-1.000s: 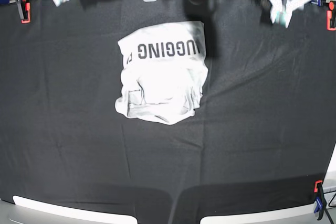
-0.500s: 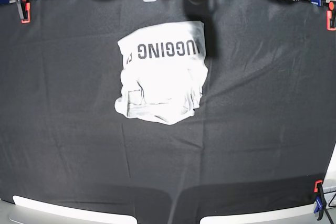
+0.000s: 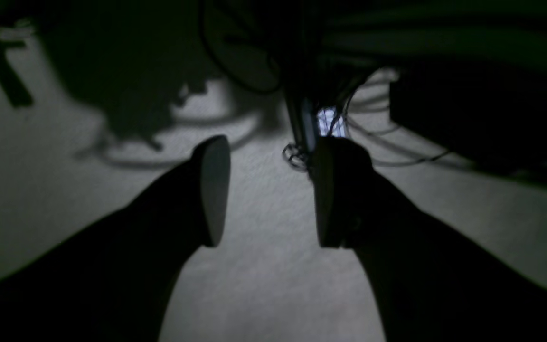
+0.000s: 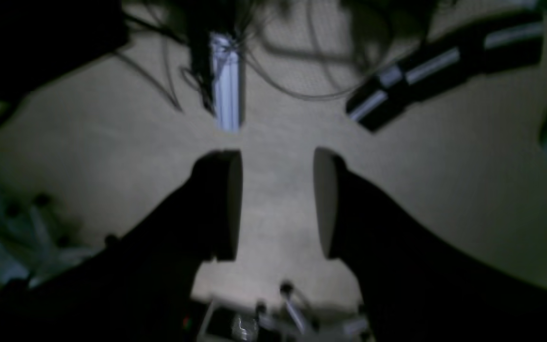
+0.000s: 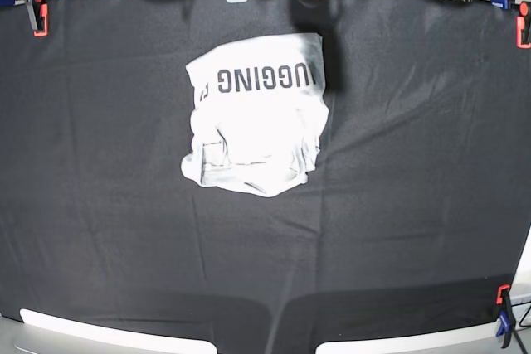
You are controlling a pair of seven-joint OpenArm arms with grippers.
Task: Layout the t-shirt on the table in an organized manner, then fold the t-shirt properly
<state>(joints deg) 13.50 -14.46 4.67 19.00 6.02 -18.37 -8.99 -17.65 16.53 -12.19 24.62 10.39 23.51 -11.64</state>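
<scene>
A white cotton t-shirt [image 5: 255,113] with dark block lettering is seen folded small near the far edge of the black cloth-covered table [image 5: 415,205], while the left gripper [image 3: 268,190] and right gripper [image 4: 278,204], parted and empty, are parked off-table, folding judged complete.

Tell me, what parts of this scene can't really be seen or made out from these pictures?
- Base view: the lettering on the t-shirt is cut short by a fold, so the whole word is hidden.
- Base view: neither arm shows above the table.
- Left wrist view: the open left gripper points at dim floor and tangled cables; no shirt visible.
- Right wrist view: the open right gripper is blurred, and the clutter below it is unclear.
</scene>
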